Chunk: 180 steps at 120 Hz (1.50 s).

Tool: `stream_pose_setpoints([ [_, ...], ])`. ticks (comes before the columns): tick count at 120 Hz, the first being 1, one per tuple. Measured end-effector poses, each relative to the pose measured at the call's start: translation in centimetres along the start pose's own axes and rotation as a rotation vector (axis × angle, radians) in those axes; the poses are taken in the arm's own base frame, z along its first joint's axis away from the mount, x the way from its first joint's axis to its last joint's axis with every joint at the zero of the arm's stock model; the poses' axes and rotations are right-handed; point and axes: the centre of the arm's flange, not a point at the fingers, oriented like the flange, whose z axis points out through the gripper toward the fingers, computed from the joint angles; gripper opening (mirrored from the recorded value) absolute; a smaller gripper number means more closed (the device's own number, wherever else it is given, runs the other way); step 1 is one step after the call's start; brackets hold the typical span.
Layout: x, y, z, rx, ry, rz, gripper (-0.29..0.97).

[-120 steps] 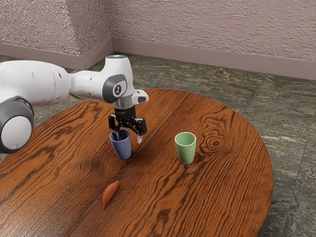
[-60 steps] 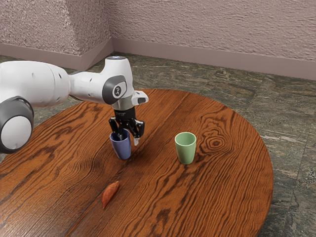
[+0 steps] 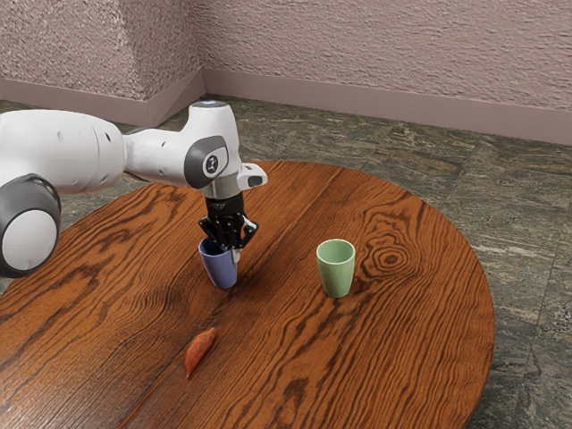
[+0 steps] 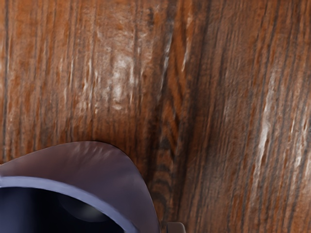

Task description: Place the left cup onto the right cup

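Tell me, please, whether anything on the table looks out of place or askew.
Nothing looks damaged or spilled. The blue-purple plastic cup, gripped at its rim by the gripper, and the green plastic cup both stand upright. Only an orange tapered object lies loose on the wooden table, apart from both.

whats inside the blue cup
The gripper pinches the rim of the blue cup, one finger inside. The wrist view shows part of a dark interior, nothing in it; the rest is covered.

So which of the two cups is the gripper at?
The blue cup, the one nearer the exterior view's left: the gripper pinches its rim. The green cup stands free, farther to the exterior view's right.
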Motion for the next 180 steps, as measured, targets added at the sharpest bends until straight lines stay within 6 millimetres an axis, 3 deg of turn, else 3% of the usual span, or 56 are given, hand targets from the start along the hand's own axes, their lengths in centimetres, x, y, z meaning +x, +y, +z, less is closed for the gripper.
stream_pose_setpoints([
  [32, -0.3, 0.6, -1.7, 0.009, 0.027, 0.013, -0.09],
  [78, -2.9, 2.9, -10.4, 0.004, 0.109, 0.052, -0.1],
  [98, -4.3, 4.3, -13.0, 0.003, 0.119, 0.077, -0.1],
  [123, -5.6, 8.1, -14.0, 0.013, 0.118, 0.14, -0.1],
  [145, -7.2, 10.4, -16.2, 0.017, 0.146, 0.184, -0.1],
  [180, -8.7, 15.0, -16.4, 0.024, 0.154, 0.262, -0.1],
])
